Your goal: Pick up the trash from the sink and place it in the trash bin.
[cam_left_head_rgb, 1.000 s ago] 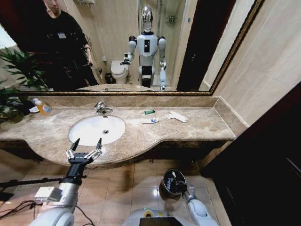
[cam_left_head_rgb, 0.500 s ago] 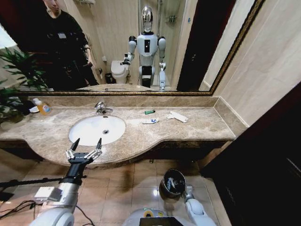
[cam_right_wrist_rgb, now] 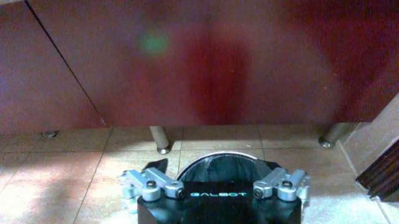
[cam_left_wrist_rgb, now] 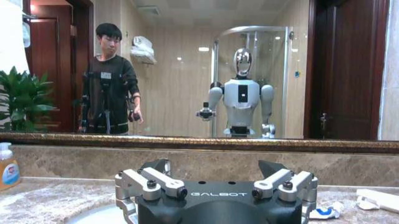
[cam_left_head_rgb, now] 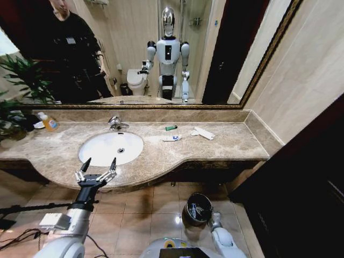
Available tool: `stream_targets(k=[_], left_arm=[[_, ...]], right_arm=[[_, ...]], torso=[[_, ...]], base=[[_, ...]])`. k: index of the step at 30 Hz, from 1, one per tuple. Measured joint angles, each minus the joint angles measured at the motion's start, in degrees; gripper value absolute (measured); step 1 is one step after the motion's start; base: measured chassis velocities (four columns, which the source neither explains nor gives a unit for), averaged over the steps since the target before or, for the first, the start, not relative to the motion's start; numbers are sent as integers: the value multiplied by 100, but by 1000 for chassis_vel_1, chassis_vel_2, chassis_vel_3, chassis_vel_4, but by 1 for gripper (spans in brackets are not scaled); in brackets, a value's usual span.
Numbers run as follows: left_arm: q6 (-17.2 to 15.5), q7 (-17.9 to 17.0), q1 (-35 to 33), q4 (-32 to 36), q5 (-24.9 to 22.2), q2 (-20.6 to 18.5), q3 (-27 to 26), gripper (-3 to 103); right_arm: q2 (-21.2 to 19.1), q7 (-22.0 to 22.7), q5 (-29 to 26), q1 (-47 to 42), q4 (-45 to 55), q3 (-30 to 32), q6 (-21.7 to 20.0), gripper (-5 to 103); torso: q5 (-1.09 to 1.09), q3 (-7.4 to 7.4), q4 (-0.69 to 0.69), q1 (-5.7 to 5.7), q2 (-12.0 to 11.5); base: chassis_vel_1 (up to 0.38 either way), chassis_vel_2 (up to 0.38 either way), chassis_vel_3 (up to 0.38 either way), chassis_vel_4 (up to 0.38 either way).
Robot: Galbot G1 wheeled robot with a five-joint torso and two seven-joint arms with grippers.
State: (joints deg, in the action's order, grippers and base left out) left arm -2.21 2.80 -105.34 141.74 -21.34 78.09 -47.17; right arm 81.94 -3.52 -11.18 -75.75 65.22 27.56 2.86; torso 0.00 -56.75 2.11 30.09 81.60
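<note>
The white oval sink (cam_left_head_rgb: 102, 146) lies in the marble counter. Right of it lies the trash: a white tube with a blue cap (cam_left_head_rgb: 172, 138), a tiny green piece (cam_left_head_rgb: 171, 128) and flat white packets (cam_left_head_rgb: 203, 133). My left gripper (cam_left_head_rgb: 100, 163) hovers open and empty at the counter's front edge, before the basin; the left wrist view shows the same left gripper (cam_left_wrist_rgb: 215, 169) with the tube (cam_left_wrist_rgb: 324, 213) and a packet (cam_left_wrist_rgb: 380, 200) beyond. The trash bin (cam_left_head_rgb: 188, 216) stands on the floor. My right gripper (cam_right_wrist_rgb: 215, 166) is open and empty over the bin's opening.
An orange soap bottle (cam_left_head_rgb: 49, 123) and a plant (cam_left_head_rgb: 16, 97) stand at the counter's left end. The chrome faucet (cam_left_head_rgb: 115, 123) sits behind the basin. A dark door (cam_left_head_rgb: 301, 177) closes the right side. Cables (cam_left_head_rgb: 21, 236) lie on the tiled floor at left.
My right gripper has opened over the trash bin. The left arm has not moved.
</note>
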Motion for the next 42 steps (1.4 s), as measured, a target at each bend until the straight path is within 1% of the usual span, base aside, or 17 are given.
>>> stream_targets(k=[1, 3, 16, 19, 20, 22, 24, 26, 27, 30, 31, 33, 34, 36, 37, 40, 42], left_arm=[[0, 0, 0, 0, 0, 0, 0, 100], [0, 0, 0, 0, 0, 0, 0, 100], [0, 0, 0, 0, 0, 0, 0, 100], [0, 0, 0, 0, 0, 0, 0, 100], [0, 0, 0, 0, 0, 0, 0, 100], [0, 0, 0, 0, 0, 0, 0, 100], [0, 0, 0, 0, 0, 0, 0, 100], [0, 0, 0, 0, 0, 0, 0, 100], [0, 0, 0, 0, 0, 0, 0, 100], [0, 0, 0, 0, 0, 0, 0, 100], [0, 0, 0, 0, 0, 0, 0, 100], [0, 0, 0, 0, 0, 0, 0, 100], [0, 0, 0, 0, 0, 0, 0, 100], [0, 0, 0, 0, 0, 0, 0, 100], [0, 0, 0, 0, 0, 0, 0, 100], [0, 0, 0, 0, 0, 0, 0, 100], [0, 0, 0, 0, 0, 0, 0, 100]], right_arm=[[0, 0, 0, 0, 0, 0, 0, 93], [0, 3, -11, -9, 38, 1, -13, 99], [-9, 2, -50, -127, 339, 3, -73, 100], [-90, 43, -468, -459, 1077, -17, -338, 100], [-90, 43, -468, -459, 1077, -17, -338, 100], [-202, 56, -547, -747, 1696, -5, -280, 100], [-235, 60, -553, -836, 1901, 16, -243, 100], [-334, 115, -573, -1097, 2566, 88, -235, 100], [-334, 115, -573, -1097, 2566, 88, -235, 100], [-474, 204, -735, -1371, 3607, 190, -391, 100], [-474, 204, -735, -1371, 3607, 190, -391, 100], [-534, 245, -808, -1422, 4069, 222, -492, 100], [-590, 259, -848, -1409, 4462, 248, -633, 100], [-624, 273, -865, -1355, 4656, 249, -744, 100], [-686, 287, -892, -1195, 4886, 249, -905, 100], [-774, 293, -929, -955, 5004, 219, -1092, 100], [-909, 293, -1003, -561, 5023, 146, -1327, 100]], torso=[[0, 0, 0, 0, 0], [0, 0, 0, 0, 0], [0, 0, 0, 0, 0], [0, 0, 0, 0, 0], [0, 0, 0, 0, 0], [0, 0, 0, 0, 0], [0, 0, 0, 0, 0], [1, 0, -1, -1, 0], [1, 0, -1, -1, 0], [1, 0, 0, -1, 0], [1, 0, 0, -1, 0], [0, 0, -1, -1, 0], [-1, 0, 0, -1, 0], [0, 0, -1, -1, 0], [0, 0, -1, -1, 0], [0, 0, 0, -1, 0], [1, 0, 0, 0, 0]], base=[[0, 0, 0, 0], [0, 0, 0, 0], [0, 0, 0, 0], [0, 0, 0, 0], [0, 0, 0, 0], [0, 0, 0, 0], [0, 0, 0, 0], [0, 0, 0, 0], [0, 0, 0, 0], [0, 0, 0, 0], [0, 0, 0, 0], [0, 0, 0, 0], [0, 0, 0, 0], [0, 0, 0, 0], [0, 0, 0, 0], [0, 0, 0, 0], [0, 0, 0, 0]])
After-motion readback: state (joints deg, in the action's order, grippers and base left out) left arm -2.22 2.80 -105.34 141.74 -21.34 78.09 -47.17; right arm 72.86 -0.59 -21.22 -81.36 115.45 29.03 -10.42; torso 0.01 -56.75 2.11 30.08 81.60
